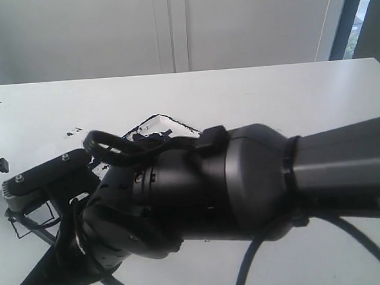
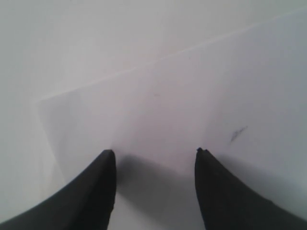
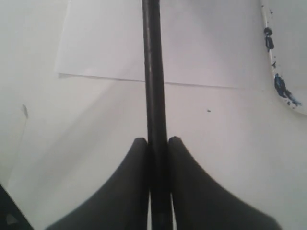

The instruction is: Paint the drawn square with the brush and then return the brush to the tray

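The brush (image 3: 153,72) shows as a long thin black handle, and my right gripper (image 3: 157,140) is shut on it. Its bristles run out of the right wrist view. The handle crosses a white paper sheet (image 3: 201,43). The tray (image 3: 284,91) shows only as a white rounded edge with blue-black paint blobs. In the exterior view a corner of the tray (image 1: 155,124) peeks out behind the right arm (image 1: 244,178). My left gripper (image 2: 156,153) is open just above blank paper (image 2: 168,105), holding nothing. The drawn square is partly visible in the exterior view, at the lower left beside the right gripper.
The right arm's black wrist and cable fill the front of the exterior view and hide most of the white table (image 1: 271,92). Small paint splatters (image 1: 70,132) lie left of the tray corner. A faint grey smear (image 2: 237,133) marks the paper.
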{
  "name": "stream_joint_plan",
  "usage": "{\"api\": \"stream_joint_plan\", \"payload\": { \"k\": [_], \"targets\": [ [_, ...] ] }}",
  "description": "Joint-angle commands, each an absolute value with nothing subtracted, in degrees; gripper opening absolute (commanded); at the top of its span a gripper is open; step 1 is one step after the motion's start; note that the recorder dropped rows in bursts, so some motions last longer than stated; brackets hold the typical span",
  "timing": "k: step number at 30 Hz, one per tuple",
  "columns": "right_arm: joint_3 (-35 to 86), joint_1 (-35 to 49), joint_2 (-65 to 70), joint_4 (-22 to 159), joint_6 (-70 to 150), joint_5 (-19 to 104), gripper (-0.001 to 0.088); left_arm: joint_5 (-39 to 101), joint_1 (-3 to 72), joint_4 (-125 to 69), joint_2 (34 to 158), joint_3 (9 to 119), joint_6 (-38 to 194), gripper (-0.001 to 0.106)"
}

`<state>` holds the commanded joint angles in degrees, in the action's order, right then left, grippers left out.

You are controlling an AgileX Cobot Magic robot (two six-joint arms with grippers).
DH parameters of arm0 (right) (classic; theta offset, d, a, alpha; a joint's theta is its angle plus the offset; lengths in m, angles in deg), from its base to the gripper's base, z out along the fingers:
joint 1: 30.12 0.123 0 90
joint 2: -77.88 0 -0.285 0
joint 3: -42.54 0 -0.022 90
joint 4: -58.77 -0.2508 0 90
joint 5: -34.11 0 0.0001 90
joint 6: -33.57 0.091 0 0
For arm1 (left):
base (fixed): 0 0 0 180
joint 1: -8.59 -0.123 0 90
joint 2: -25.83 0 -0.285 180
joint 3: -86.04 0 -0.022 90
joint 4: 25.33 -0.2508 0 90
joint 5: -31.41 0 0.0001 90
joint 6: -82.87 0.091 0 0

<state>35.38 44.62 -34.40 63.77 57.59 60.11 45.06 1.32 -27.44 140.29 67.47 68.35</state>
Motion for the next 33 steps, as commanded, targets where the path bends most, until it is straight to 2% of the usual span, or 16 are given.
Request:
{"api": "stream_joint_plan", "payload": {
  "k": [21,33],
  "targets": [
    [35.26,44.62,-35.68,64.02,57.68,61.42,0.0000,45.17,1.32,-27.44,140.29,67.47,68.35,0.055],
    [35.26,44.29,-35.68,72.85,66.17,63.05,0.0000,45.17,1.32,-27.44,140.29,67.47,68.35,0.055]
  ]
}}
